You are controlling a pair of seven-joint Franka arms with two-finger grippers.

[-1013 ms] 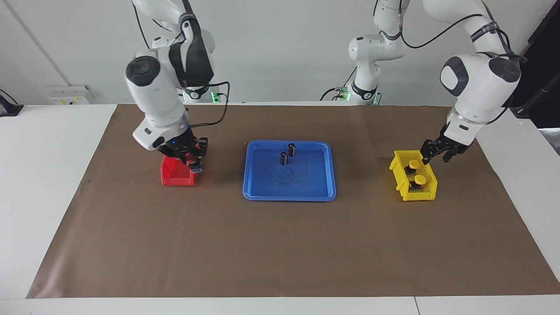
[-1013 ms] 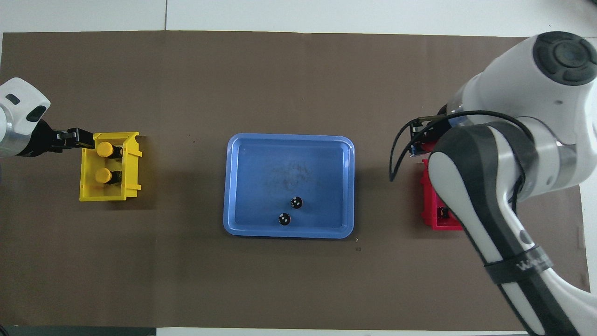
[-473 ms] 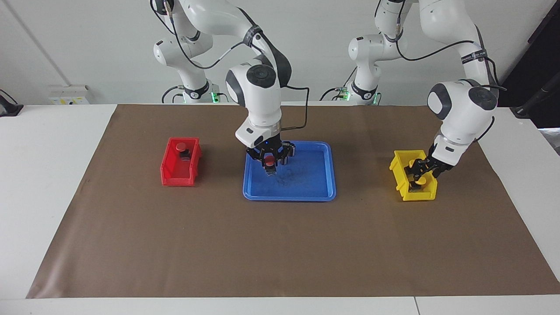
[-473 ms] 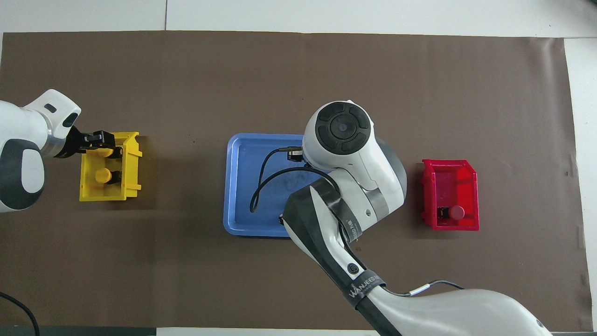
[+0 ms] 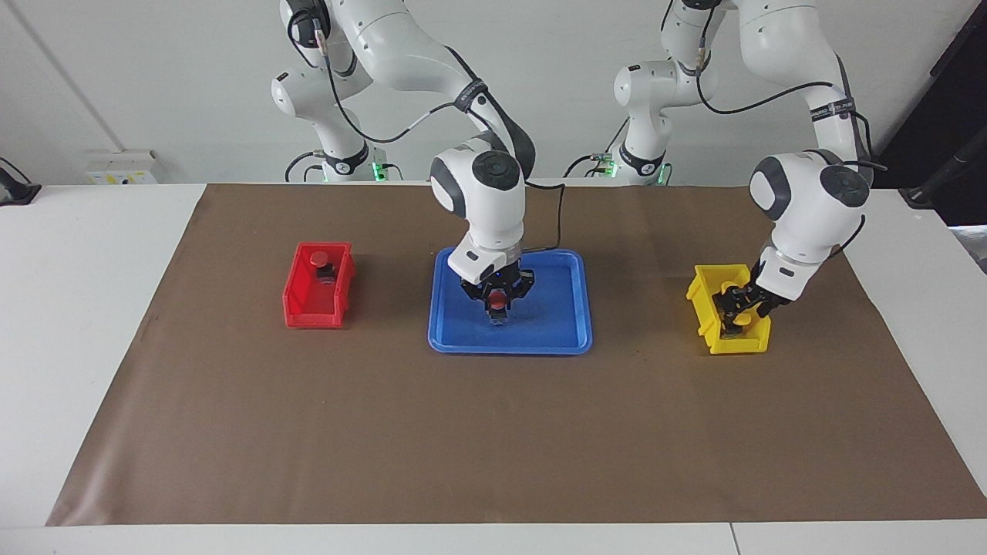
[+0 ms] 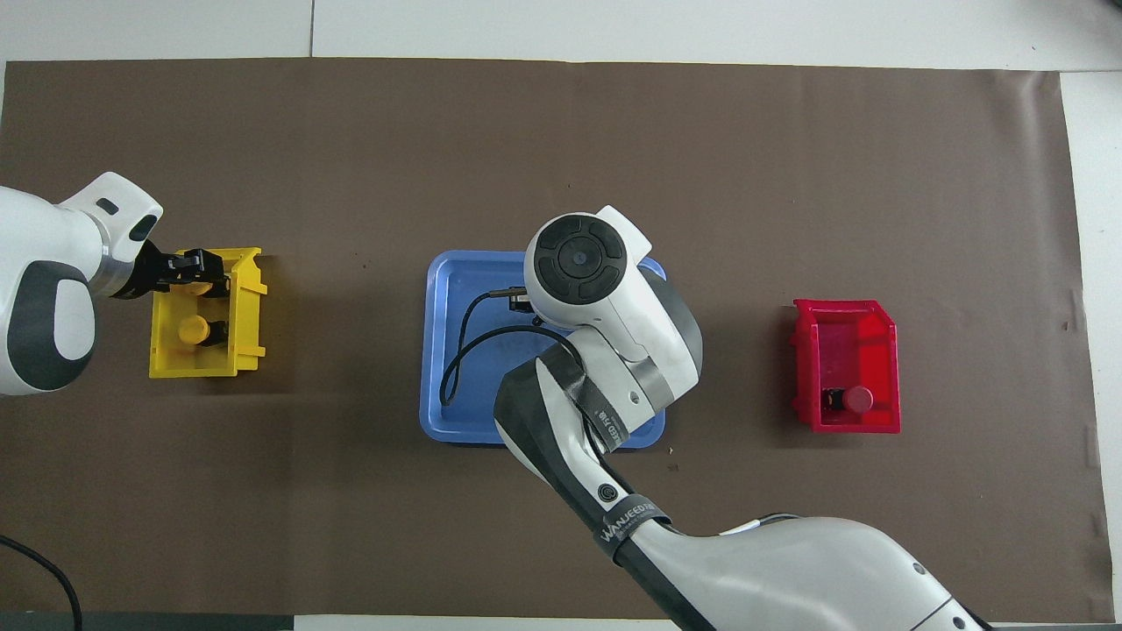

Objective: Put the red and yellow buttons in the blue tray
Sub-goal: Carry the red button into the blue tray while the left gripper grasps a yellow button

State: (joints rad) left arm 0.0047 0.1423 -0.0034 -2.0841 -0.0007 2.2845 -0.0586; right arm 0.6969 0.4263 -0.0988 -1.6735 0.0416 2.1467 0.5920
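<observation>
Over the tray (image 5: 574,339), the right gripper (image 5: 497,302) is gripping a red button (image 5: 499,299), cap up, long axis upright; it should be lowering straight until the base is seating, then letting go. The left gripper (image 5: 742,304) is reaching into the yellow bin (image 5: 705,327), toward the left arm's end from the tray; its fingers I cannot tell

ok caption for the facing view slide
Right gripper holds a red-capped push button over the shallow blue plastic tray; left gripper reaches into the small yellow bin.

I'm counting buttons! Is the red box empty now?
No. The red bin holds one red button, lying at the end nearer the robots. The right gripper carries another over the blue tray.
</observation>
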